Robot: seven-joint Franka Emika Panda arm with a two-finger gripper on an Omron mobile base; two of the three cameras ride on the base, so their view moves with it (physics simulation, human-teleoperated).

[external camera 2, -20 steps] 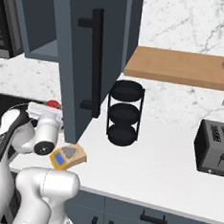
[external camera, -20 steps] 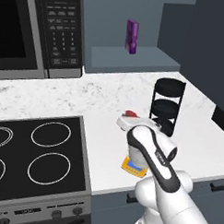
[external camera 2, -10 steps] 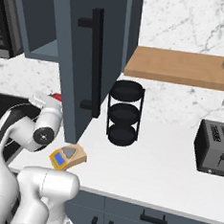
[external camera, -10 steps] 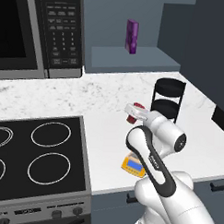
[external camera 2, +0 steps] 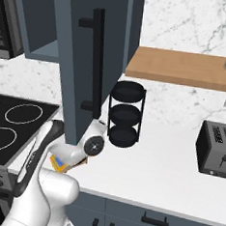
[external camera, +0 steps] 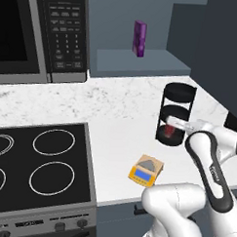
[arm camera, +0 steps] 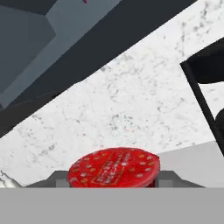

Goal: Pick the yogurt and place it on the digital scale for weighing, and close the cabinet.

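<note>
White marble counter (external camera: 111, 115), marble backsplash (external camera 2: 190, 25), wooden shelf (external camera 2: 182, 67), black stovetop (external camera: 35, 165).

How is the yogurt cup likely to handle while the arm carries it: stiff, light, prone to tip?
The yogurt looks like a small, stiff cup, so probably light. Its flat red lid suggests sealed contents. Being short, it should sit steadily on the digital scale, though the top looks wider than the base.
</note>
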